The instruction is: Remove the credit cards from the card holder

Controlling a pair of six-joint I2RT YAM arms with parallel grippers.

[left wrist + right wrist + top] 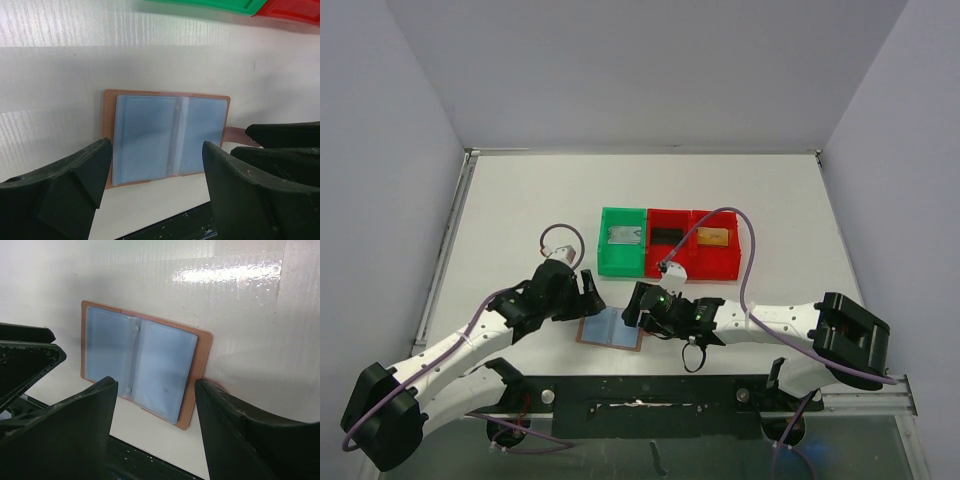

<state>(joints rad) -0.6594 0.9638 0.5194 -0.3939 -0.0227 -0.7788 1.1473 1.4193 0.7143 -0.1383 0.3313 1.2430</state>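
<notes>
The card holder point(610, 330) lies open and flat near the table's front edge, tan leather with pale blue plastic sleeves point(150, 140) point(135, 360). No card shows in its sleeves. A silver-grey credit card point(623, 237) lies in the green bin, a black one point(666, 237) in the middle red bin, and a gold-tan one point(714, 237) in the right red bin. My left gripper point(586, 296) point(156, 170) hovers at the holder's left end, open and holding nothing. At its right end is my right gripper point(636, 312) point(156, 405), open too, one finger close to the holder's tan edge.
The green bin point(620, 265) and two red bins point(665, 268) point(716, 270) stand in a row just behind the holder. The black mounting rail point(650, 400) runs along the front edge under both grippers. Walls close off the table at the left, right and back.
</notes>
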